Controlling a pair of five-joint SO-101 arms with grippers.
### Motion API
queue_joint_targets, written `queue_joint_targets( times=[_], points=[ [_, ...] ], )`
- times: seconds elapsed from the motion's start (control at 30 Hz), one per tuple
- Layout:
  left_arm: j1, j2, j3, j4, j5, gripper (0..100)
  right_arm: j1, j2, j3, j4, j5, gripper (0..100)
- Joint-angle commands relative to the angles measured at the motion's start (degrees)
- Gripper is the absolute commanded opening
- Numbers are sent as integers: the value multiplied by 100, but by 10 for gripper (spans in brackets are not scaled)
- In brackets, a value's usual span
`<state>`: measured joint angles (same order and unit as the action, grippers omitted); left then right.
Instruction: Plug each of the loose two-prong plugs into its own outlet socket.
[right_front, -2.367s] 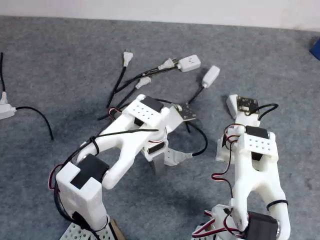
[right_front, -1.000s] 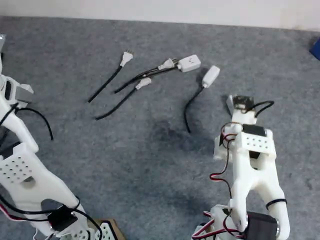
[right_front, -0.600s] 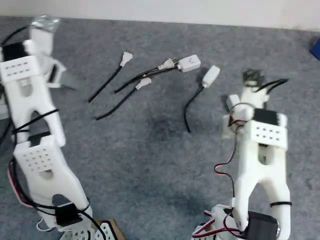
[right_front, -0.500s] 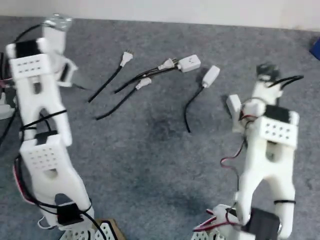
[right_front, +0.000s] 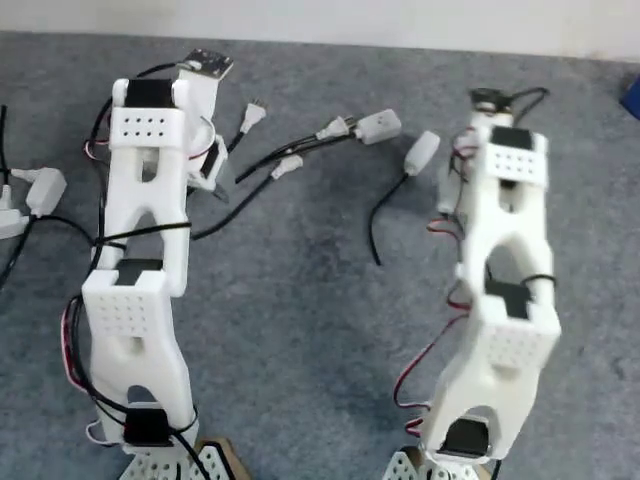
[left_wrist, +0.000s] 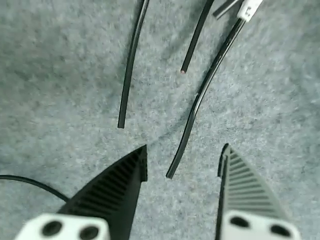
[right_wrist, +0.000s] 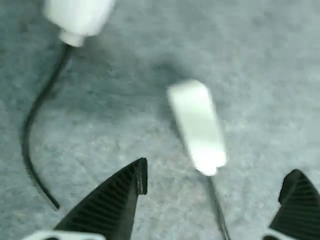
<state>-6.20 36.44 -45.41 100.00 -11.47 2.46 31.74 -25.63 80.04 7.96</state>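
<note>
Several short black cords lie at the back of the grey mat. One white plug (right_front: 255, 115) lies alone and another (right_front: 288, 165) lies lower. A third plug (right_front: 332, 128) rests against a white socket (right_front: 378, 125). A second white socket (right_front: 422, 150) has a curved black cord. My left gripper (right_front: 215, 170) hangs open over the cord ends. In the left wrist view the open left gripper (left_wrist: 183, 149) straddles a cord tip, with a plug (left_wrist: 248, 7) beyond. The right gripper (right_wrist: 218, 167) is open above a white oblong piece (right_wrist: 197, 127), near the socket (right_wrist: 77, 17).
At the left edge lie two white connector pieces (right_front: 40, 188) with a black cord (right_front: 60, 222). A blue object (right_front: 630, 98) sits at the right edge. Both arms stretch away over the mat, the right arm (right_front: 505, 200) beside the curved cord.
Both arms have swung out from near their bases toward the back of the mat. The left one came in from the far left over the cord ends. The cords have not moved in the last second.
</note>
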Motion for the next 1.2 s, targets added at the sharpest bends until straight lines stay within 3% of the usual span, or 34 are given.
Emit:
queue_joint_targets(
  times=[0.0, 0.27, 0.5, 0.8, 1.03, 1.17],
  points=[
    [4, -523, 13, 70, 53, 229, -163, 576, -1560, 514, 62, 393],
    [-75, -514, 22, 53, 53, 229, -84, 2105, -3468, 1393, 53, 393],
    [-48, -505, 22, 44, 53, 229, -470, 2589, -4514, 2114, -158, 393],
    [-66, -505, 22, 44, 53, 229, -1138, 2642, -4022, 2079, -185, 393],
    [-66, -505, 22, 44, 44, 229, -382, 2237, -4330, 2105, -114, 392],
    [-40, -505, 22, 44, 53, 229, -435, 2009, -3160, 2105, 149, 392]
  ],
)
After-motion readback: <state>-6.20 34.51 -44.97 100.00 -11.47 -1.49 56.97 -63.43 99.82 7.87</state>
